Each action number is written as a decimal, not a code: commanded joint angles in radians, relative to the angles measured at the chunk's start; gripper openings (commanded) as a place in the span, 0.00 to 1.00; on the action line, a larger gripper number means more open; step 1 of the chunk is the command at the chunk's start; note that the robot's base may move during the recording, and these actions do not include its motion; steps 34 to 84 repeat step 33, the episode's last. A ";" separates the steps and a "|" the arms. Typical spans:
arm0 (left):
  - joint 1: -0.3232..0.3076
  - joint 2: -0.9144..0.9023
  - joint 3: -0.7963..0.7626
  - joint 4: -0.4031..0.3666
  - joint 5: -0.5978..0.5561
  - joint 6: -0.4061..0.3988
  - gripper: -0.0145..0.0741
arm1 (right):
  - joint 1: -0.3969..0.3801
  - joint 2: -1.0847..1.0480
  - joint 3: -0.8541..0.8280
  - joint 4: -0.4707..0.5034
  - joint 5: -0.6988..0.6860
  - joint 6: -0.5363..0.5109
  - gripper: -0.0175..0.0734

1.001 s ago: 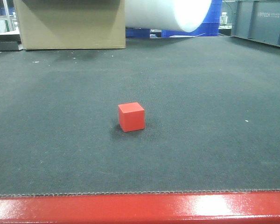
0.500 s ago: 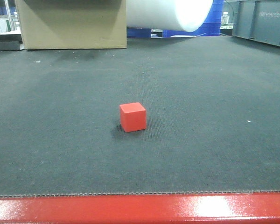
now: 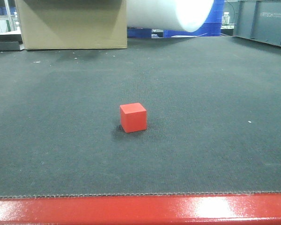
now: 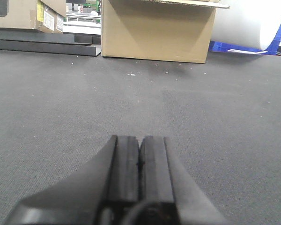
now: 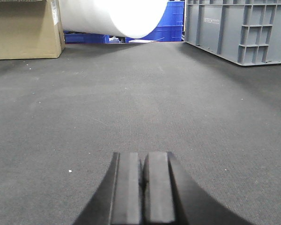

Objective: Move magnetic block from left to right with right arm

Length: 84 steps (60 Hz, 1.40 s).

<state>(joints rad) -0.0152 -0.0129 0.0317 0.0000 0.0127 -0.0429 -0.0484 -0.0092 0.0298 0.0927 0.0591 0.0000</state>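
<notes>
Dark grey mat w/ red front edge. Cardboard box at far left corner, white roll beside it, grey crate on far right edge. Magnetic block sits alone mid-mat, nearer front edge. Left gripper jaws together, empty. Right gripper jaws together, empty.

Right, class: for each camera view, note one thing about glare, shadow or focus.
Front view: bright glare on the glossy red table edge; the red cube is sharp, with a soft shadow to its left. Left wrist view: the shut left gripper looks slightly soft up close. Right wrist view: the white roll is overexposed.
</notes>
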 commanded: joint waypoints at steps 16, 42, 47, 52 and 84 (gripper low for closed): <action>0.000 -0.010 0.009 0.000 -0.089 -0.004 0.03 | -0.006 -0.019 -0.004 0.001 -0.079 -0.012 0.27; 0.000 -0.010 0.009 0.000 -0.089 -0.004 0.03 | -0.006 -0.019 -0.004 0.001 -0.079 -0.012 0.27; 0.000 -0.010 0.009 0.000 -0.089 -0.004 0.03 | -0.006 -0.019 -0.004 0.001 -0.079 -0.012 0.27; 0.000 -0.010 0.009 0.000 -0.089 -0.004 0.03 | -0.006 -0.019 -0.004 0.001 -0.079 -0.012 0.27; 0.000 -0.010 0.009 0.000 -0.089 -0.004 0.03 | -0.006 -0.019 -0.004 0.001 -0.079 -0.012 0.27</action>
